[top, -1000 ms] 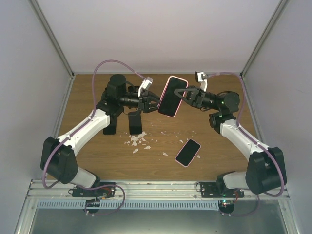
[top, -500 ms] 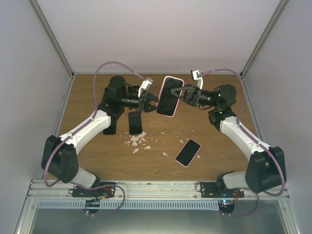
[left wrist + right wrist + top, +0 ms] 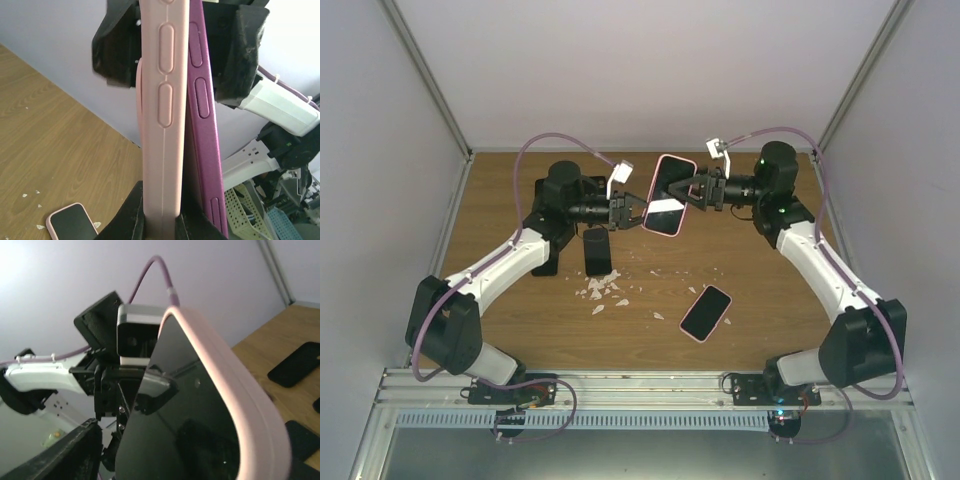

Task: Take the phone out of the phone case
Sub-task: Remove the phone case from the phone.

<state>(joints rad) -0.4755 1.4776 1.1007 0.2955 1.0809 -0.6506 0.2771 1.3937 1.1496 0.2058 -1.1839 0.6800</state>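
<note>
A phone in a pink phone case (image 3: 670, 195) hangs in the air above the middle of the table. My left gripper (image 3: 634, 212) is shut on the case's lower edge. In the left wrist view the pink case (image 3: 162, 125) sits between the gripper's fingers (image 3: 125, 215), and the purple phone (image 3: 202, 125) stands a little apart from the case along its side. My right gripper (image 3: 690, 190) is open at the opposite end, its pads (image 3: 240, 50) on either side of case and phone. The right wrist view shows the phone's black screen (image 3: 190, 415) and the case rim (image 3: 240, 390).
A second phone in a pink case (image 3: 706, 312) lies face up on the wooden table, right of centre. Four black flat items (image 3: 597, 250) (image 3: 545, 265) lie under the left arm. White crumbs (image 3: 605, 290) are scattered near the middle. Walls enclose the table on three sides.
My right gripper's jaws have gone from shut to open, and its arm has shifted slightly. The held phone has shifted slightly downward. The left gripper has shut on the case.
</note>
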